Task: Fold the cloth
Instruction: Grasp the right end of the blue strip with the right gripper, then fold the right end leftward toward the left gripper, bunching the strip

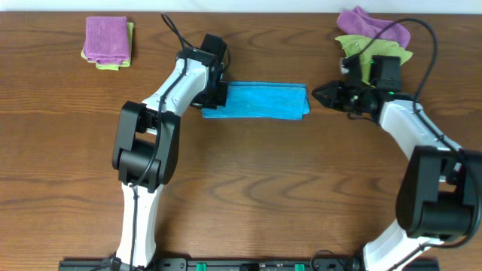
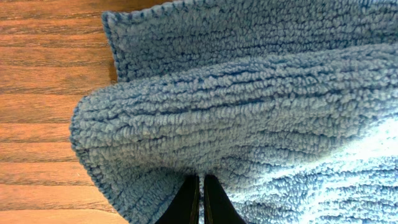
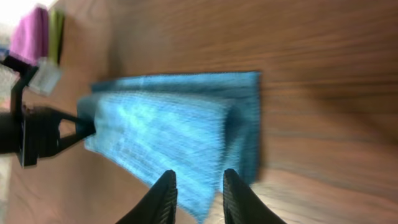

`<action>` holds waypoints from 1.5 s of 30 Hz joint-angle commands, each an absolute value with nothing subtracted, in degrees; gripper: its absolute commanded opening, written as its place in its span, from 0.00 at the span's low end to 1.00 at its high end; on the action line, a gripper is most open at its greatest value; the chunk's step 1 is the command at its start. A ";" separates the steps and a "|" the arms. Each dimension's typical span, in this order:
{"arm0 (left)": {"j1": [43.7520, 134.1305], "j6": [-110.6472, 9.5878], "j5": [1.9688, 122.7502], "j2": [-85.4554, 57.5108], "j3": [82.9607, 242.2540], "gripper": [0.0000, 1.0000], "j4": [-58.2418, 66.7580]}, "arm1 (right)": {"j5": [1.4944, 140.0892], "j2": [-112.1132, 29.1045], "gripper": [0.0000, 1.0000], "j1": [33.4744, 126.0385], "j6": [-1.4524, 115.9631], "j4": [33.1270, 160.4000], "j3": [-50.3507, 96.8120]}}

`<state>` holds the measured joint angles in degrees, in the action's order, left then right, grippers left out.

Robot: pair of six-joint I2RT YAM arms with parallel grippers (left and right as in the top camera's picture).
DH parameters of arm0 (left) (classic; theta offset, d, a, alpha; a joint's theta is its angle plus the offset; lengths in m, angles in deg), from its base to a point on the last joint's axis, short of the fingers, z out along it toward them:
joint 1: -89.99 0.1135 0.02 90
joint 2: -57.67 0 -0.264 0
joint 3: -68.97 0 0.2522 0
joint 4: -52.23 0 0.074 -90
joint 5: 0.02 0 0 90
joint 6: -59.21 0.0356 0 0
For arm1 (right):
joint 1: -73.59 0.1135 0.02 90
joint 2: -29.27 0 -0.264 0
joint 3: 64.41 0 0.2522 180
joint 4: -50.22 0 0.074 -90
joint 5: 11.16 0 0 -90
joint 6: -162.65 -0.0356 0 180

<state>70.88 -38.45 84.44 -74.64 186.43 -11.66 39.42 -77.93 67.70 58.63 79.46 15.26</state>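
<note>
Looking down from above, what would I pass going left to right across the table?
Stacked purple and yellow-green cloths → left hand, at the blue cloth's left end → blue cloth → right hand, just past its right end.

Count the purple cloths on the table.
2. A folded purple cloth lies at the far left; a crumpled purple cloth lies at the far right. Others may be hidden underneath.

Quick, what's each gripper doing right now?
Left gripper: closed, pinching a fold of the cloth.
Right gripper: open, holding nothing, at the cloth's other end.
</note>
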 commanded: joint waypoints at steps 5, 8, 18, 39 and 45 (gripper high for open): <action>68.58 -40.27 84.17 -76.89 184.77 0.06 -12.19 | 30.91 -83.37 0.66 63.07 60.12 78.13 15.77; 68.58 -40.25 84.17 -76.89 184.77 0.06 -12.19 | 25.45 -86.28 0.75 63.07 60.03 74.66 15.79; 68.58 -39.17 84.17 -76.89 184.77 0.06 -12.06 | 23.92 -91.48 0.71 64.86 57.91 72.27 15.79; 68.58 -36.31 82.64 -76.89 184.77 0.06 -12.25 | 40.55 -93.69 0.49 74.48 47.29 59.20 15.79; 68.58 -35.90 82.62 -76.89 184.77 0.06 -12.06 | 40.90 -93.69 0.01 75.72 46.31 58.22 15.79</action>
<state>69.89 -36.81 86.36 -74.64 186.43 -11.60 39.77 -93.14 74.46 46.96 58.35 15.72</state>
